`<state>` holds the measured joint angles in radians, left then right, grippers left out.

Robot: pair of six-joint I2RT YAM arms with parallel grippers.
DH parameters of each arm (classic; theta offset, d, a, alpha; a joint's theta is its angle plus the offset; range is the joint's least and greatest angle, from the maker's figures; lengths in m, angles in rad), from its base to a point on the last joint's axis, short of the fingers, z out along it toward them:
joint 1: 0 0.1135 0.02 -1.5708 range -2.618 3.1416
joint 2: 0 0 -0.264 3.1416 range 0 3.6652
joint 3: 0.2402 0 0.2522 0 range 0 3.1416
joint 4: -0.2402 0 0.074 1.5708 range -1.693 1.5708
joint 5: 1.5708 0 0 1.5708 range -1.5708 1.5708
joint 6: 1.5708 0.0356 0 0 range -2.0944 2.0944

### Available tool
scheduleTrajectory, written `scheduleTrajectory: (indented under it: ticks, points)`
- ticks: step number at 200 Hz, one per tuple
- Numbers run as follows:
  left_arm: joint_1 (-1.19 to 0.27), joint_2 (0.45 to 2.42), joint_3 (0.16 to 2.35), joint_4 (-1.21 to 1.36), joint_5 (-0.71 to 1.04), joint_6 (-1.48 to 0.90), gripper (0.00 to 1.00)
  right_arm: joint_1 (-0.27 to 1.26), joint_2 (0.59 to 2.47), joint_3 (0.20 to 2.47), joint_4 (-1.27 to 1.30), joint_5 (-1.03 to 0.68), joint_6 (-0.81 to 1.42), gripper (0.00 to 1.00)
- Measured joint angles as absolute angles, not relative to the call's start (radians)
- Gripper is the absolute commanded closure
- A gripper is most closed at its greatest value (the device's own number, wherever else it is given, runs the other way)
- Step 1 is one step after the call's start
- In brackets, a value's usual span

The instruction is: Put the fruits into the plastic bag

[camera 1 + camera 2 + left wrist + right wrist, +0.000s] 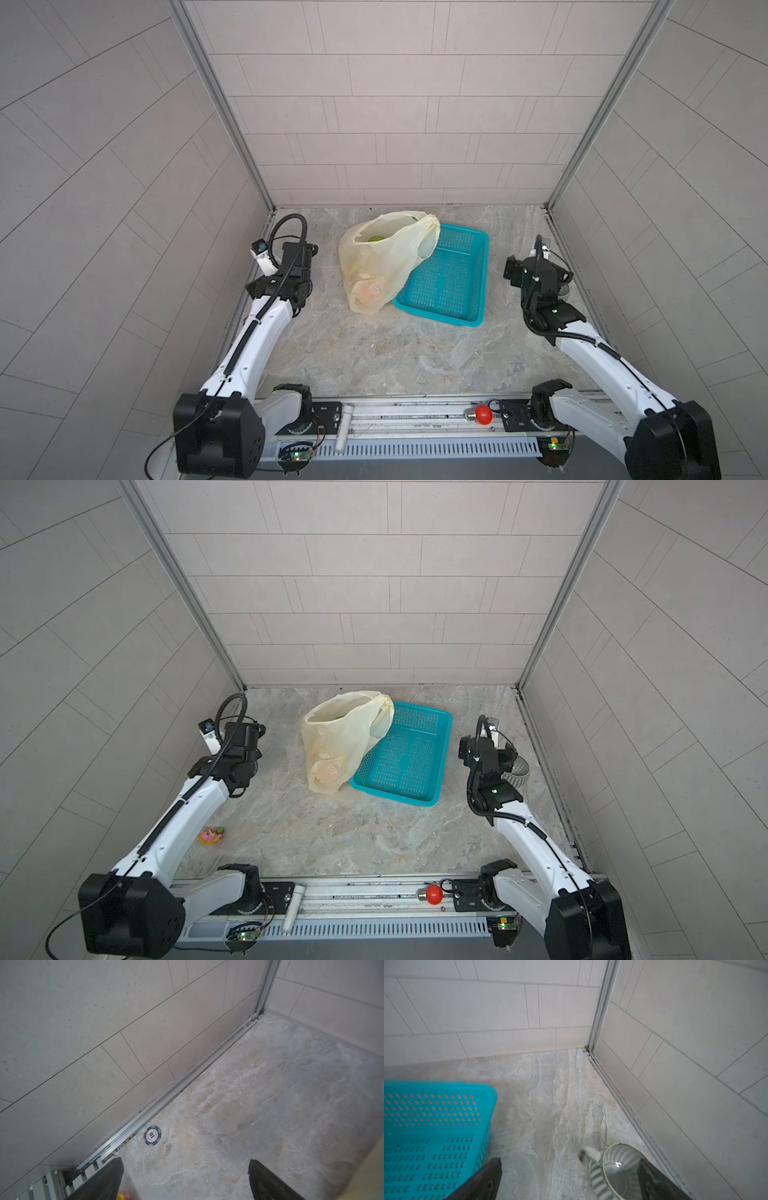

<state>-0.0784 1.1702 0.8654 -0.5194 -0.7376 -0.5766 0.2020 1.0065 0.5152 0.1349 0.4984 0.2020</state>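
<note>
The plastic bag (pixel 386 262) (pixel 345 742) lies crumpled at the back middle of the table, one corner draped over the basket's rim. A green fruit (pixel 376 238) shows inside its open mouth. An orange-pink shape (pixel 368 293) (pixel 328 771) shows through its lower part. My left gripper (pixel 185 1159) hangs open over bare table by the left wall, nothing between its fingers. My right gripper (pixel 569 1160) is open near the right wall, apart from the bag. A cream edge (pixel 374 1167) at the left wrist view's border may be the bag.
A teal perforated basket (pixel 449 282) (pixel 407 758) (pixel 436 1126) sits right of the bag. A ribbed grey cup (pixel 616 1172) (pixel 517 771) stands under my right gripper. A blue poker chip (pixel 152 1135) and a small pink-yellow toy (pixel 212 836) lie by the left wall. A red bulb (pixel 483 414) rests on the front rail.
</note>
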Motion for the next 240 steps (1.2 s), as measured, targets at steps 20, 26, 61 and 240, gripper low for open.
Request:
scheduleTrajectory:
  ticks: [20, 26, 61, 240]
  points:
    - [-0.078, 1.209, 0.759, -0.397, -0.803, -0.550, 0.00, 0.205, 1.053, 0.395, 0.258, 0.504, 0.151, 0.01]
    - [-0.078, 1.216, 0.728, -0.354, -0.821, -0.539, 0.00, 0.205, 1.065, 0.382, 0.281, 0.507, 0.141, 0.01]
    - [-0.076, 1.297, 0.593, -0.063, -0.853, -0.434, 0.00, 0.210, 1.126, 0.354, 0.440, 0.557, 0.111, 0.01]
    - [-0.108, 1.589, 0.366, 0.932, -0.452, -0.045, 0.00, 0.149, 1.580, 0.327, 1.014, 0.451, 0.015, 0.01]
